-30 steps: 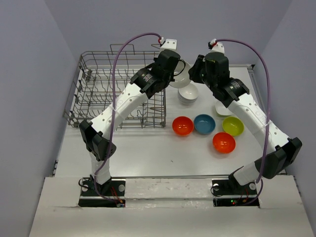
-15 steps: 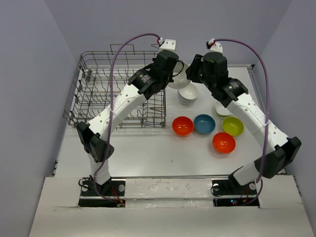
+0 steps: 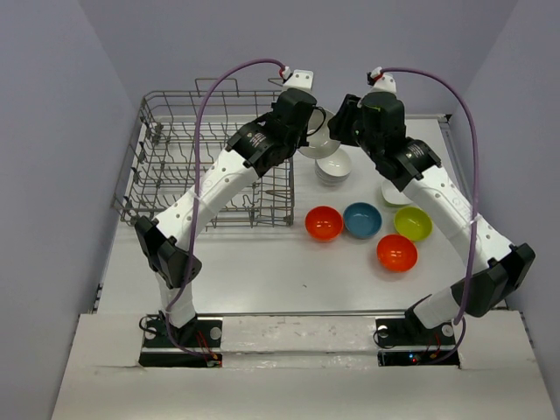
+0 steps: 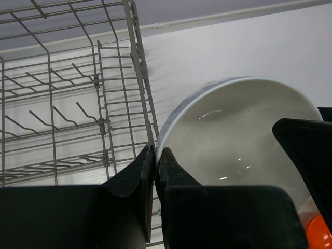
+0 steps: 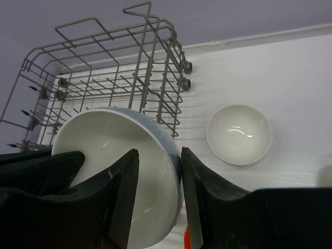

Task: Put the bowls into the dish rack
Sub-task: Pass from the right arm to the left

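White bowl hung by the dish rack.
My left gripper pinched its rim, right gripper parted; I feared the glossy rim slipping from that thin pinch.

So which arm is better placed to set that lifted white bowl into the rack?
Left. The left gripper pinches the white bowl by its rim beside the dish rack; the right gripper stands open around that rim.

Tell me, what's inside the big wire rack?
Only upright tines show inside the dish rack, nothing else. The left arm covers part of its middle, so that part is hidden.
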Available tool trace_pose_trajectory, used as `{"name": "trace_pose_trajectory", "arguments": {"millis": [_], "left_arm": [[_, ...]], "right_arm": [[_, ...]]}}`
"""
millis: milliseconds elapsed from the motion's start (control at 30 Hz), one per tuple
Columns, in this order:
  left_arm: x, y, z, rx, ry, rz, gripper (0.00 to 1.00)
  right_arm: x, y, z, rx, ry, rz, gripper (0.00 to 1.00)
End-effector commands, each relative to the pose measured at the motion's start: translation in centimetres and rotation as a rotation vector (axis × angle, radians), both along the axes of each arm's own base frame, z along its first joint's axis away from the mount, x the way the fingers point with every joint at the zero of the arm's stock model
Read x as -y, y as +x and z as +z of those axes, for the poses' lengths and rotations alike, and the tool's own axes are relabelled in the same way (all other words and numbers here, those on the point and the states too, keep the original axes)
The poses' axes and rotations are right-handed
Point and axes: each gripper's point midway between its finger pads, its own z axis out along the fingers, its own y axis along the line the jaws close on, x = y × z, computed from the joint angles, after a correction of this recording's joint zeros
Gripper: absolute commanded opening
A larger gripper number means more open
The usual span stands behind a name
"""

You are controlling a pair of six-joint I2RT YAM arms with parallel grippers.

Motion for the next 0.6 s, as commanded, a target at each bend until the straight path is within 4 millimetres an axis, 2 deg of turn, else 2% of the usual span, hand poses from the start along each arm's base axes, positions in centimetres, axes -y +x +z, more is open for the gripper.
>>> {"name": "trace_pose_trajectory", "arguments": {"millis": [0,567], "left_arm": [[-0.3,-1.4,6.4,0.127,-0.138,-0.022,0.0],[-1.2,-1.7,7.4,0.148,-0.145,-0.011,0.0]], "right_arm": [[0.2,-1.1,6.0,0.142,0.079,-0.004,0.45],[2.9,-1.8,7.1,0.174,0.053,-0.104,0.47]]}}
